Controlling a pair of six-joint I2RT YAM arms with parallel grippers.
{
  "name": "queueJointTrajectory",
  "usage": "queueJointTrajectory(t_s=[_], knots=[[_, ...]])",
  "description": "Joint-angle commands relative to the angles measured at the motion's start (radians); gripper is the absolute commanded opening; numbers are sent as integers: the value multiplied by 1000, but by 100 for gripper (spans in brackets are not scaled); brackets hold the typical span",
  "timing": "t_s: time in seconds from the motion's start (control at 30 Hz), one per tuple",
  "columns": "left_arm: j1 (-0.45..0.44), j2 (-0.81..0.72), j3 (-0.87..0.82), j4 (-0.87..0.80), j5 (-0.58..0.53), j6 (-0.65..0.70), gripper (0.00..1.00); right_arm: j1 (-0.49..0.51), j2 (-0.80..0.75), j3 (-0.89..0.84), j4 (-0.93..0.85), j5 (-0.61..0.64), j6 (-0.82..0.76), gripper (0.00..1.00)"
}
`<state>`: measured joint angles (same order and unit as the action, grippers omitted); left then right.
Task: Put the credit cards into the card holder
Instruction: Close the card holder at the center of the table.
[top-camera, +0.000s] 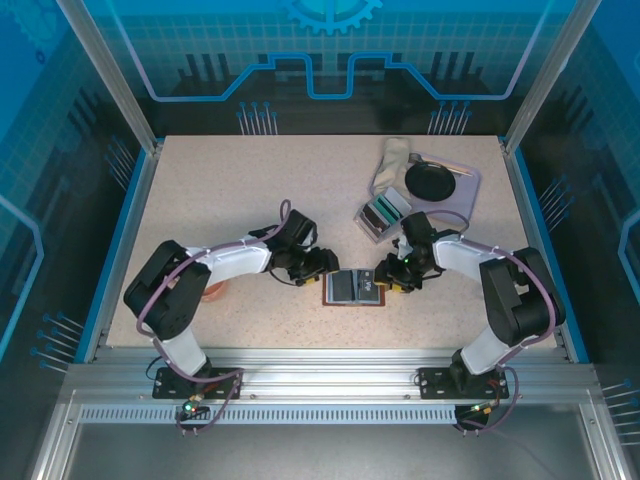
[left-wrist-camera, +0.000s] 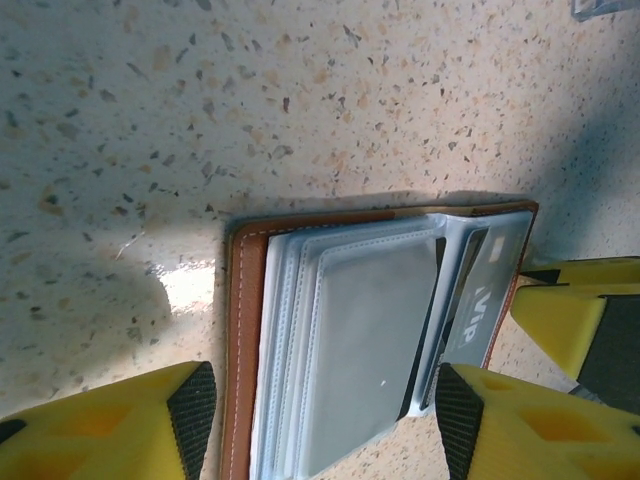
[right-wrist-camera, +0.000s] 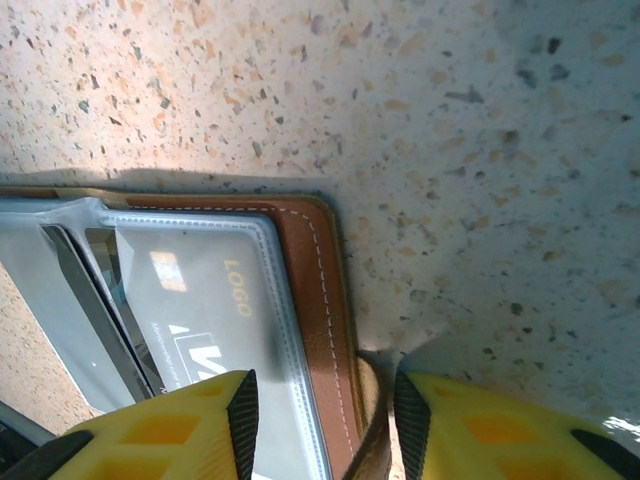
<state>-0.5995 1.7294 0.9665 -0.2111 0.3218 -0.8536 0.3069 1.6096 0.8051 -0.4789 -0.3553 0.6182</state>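
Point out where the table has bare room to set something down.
Free: the far-left stretch of table, from the left edge across to the grey tray. Crowded: the centre, where both arms' jaws flank the open card holder, and the far-right corner with the tray and the clear box beside it.

The left gripper (top-camera: 322, 268) and right gripper (top-camera: 385, 275) block the card holder (top-camera: 353, 287) sideways; the table (top-camera: 230, 190) behind seems free up to the clear tray (top-camera: 383, 213).

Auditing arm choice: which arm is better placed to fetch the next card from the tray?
Probably the right. The tray with cards lies just beyond the right claw; the left claw sits across the wallet, farther away.
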Motion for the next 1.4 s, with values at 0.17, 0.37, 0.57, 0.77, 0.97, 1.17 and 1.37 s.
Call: queueJointTrajectory(t_s=[0.17,0.37,0.57,0.77,0.97,1.17,1.37], knots=[[-1,75,0,35,52,-23,63,23,43,17,-4,-25,-17,40],[-7,88,4,74,91,-29,61,26,58,20,9,-42,-19,35],[-8,60,-2,135,137,-42,54,29,73,16,29,-65,-14,28],[-7,6,-12,181,157,-74,50,31,79,20,32,-74,-14,28],[-11,-14,17,183,187,-65,38,29,79,26,41,-86,-9,28],[-22,7,84,53,144,4,16,30,52,26,36,-82,-3,29],[-23,-2,92,-12,103,34,7,28,-13,49,-55,-5,-26,37]])
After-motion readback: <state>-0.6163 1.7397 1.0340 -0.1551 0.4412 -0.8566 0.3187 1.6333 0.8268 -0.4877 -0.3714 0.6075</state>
